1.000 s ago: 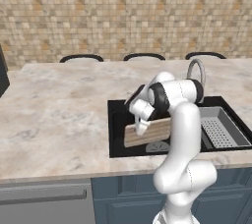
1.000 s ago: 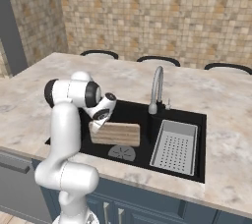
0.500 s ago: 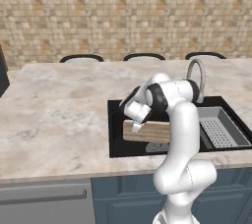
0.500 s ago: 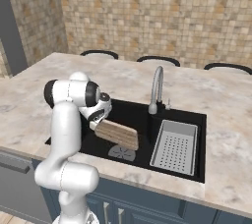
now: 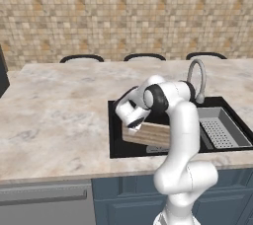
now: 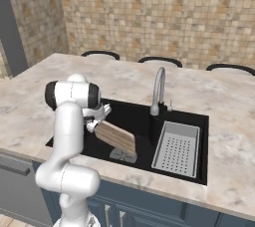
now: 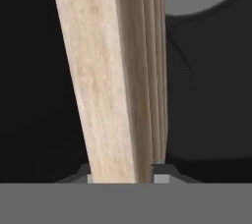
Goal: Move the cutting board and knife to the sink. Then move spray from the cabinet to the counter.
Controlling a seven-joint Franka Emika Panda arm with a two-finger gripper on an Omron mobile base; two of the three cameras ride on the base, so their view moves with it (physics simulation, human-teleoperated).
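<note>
The light-brown wooden cutting board (image 5: 154, 134) leans tilted inside the black sink (image 5: 114, 146), its lower end near the drain. My gripper (image 5: 134, 125) is at the board's upper left end, shut on its edge. In the right base view the cutting board (image 6: 115, 137) slopes down from the gripper (image 6: 92, 126) toward the sink (image 6: 134, 114) floor. The hand view looks along the cutting board (image 7: 113, 70), which runs up from between the fingertips of the gripper (image 7: 123, 173). The knife and the spray are out of view. The beige marbled counter (image 5: 54, 115) surrounds the sink.
A silver gooseneck faucet (image 6: 158, 89) stands behind the basin. A grey perforated tray (image 6: 177, 146) fills the sink's right half. The round grey drain (image 6: 123, 156) lies under the board's low end. Three dark chair backs (image 5: 143, 56) line the counter's far edge, before a tiled wall.
The hand has moved left and down inside the sink with the board. The board's far end now sits lower, close to the drain.
</note>
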